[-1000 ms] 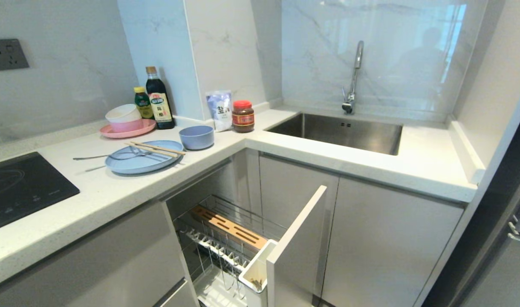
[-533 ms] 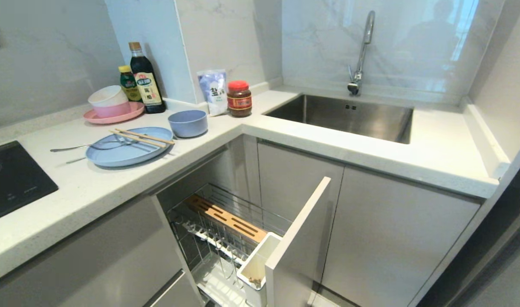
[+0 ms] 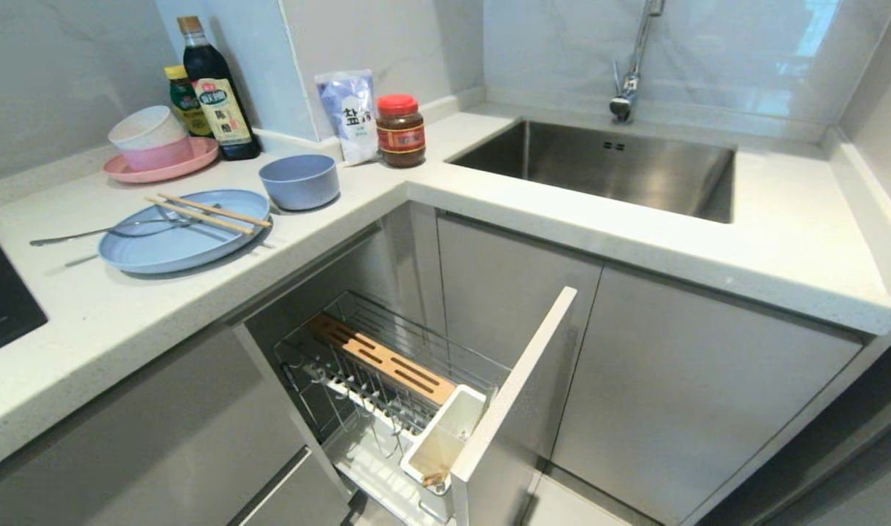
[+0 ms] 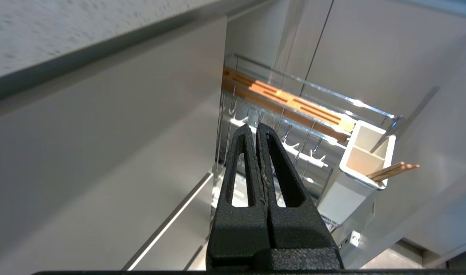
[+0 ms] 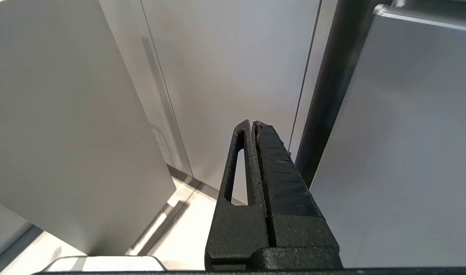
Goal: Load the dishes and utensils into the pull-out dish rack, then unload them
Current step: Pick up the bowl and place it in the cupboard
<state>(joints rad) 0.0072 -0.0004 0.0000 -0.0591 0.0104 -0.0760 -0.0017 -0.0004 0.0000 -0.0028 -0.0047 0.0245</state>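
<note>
On the counter's left part lies the pale blue plate point(image 3: 175, 245). A pair of wooden chopsticks point(image 3: 208, 214) and a silver fork point(image 3: 102, 232) rest across it, and the small pale blue bowl point(image 3: 299, 181) stands just to its right. Below the counter the pull-out dish rack point(image 3: 453, 361) is drawn out, with its wooden strip point(image 3: 383, 358) and white caddy point(image 3: 445, 438). Neither arm shows in the head view. My left gripper point(image 4: 254, 128) is shut and empty, facing the rack point(image 4: 313, 89); two light wooden stick ends point(image 4: 393, 170) poke from the caddy point(image 4: 364, 156). My right gripper point(image 5: 253, 123) is shut and empty before grey cabinet doors.
A pink plate with stacked bowls point(image 3: 157, 157), two dark bottles point(image 3: 215, 95), a salt bag point(image 3: 350, 113) and a red-lidded jar point(image 3: 400, 130) line the back wall. The steel sink point(image 3: 621, 172) and tap point(image 3: 632, 80) lie right. The rack's grey front panel point(image 3: 515, 387) juts out.
The whole head view has shifted: the counter, sink and dishes sit higher in the picture and more of the rack shows, so the camera has tipped down. Nothing on the counter has moved.
</note>
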